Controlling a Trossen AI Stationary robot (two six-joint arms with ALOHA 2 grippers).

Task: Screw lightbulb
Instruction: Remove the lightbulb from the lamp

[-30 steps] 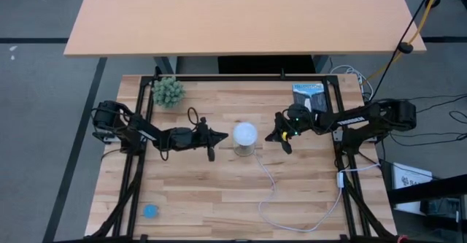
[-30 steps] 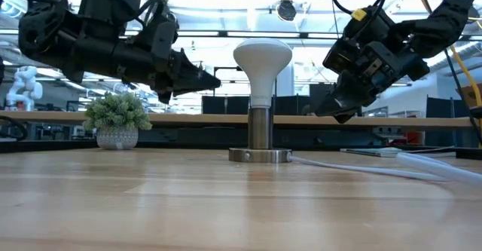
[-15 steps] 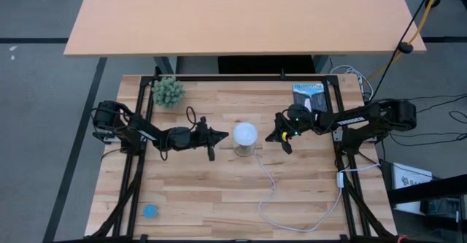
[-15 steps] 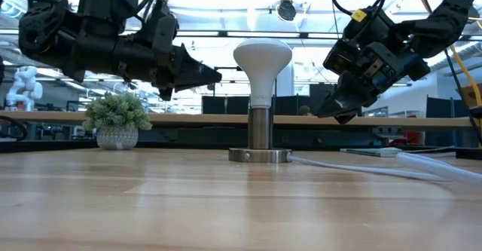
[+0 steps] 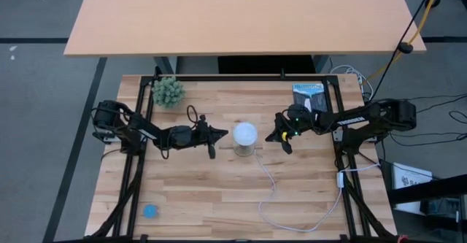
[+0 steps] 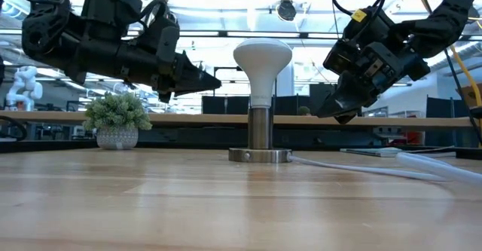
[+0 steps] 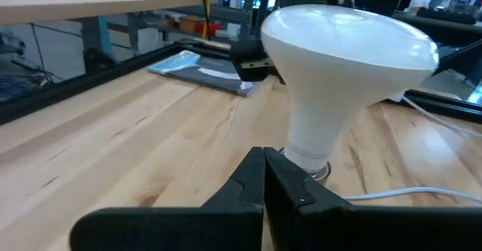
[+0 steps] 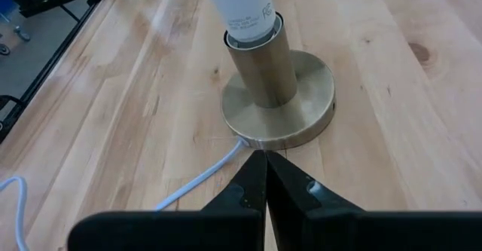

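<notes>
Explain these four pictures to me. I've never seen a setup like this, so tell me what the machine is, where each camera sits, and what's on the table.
Two dark robot arms work at a wooden table. One camera looks straight down, one sits level with the tabletop, and one rides on each wrist. The lightbulb stands upright in a metal socket with a white cord. The left gripper and right gripper hang on either side of the bulb, both shut and holding nothing. Also on the table: a small potted plant, a dark packet and a small blue thing.
</notes>
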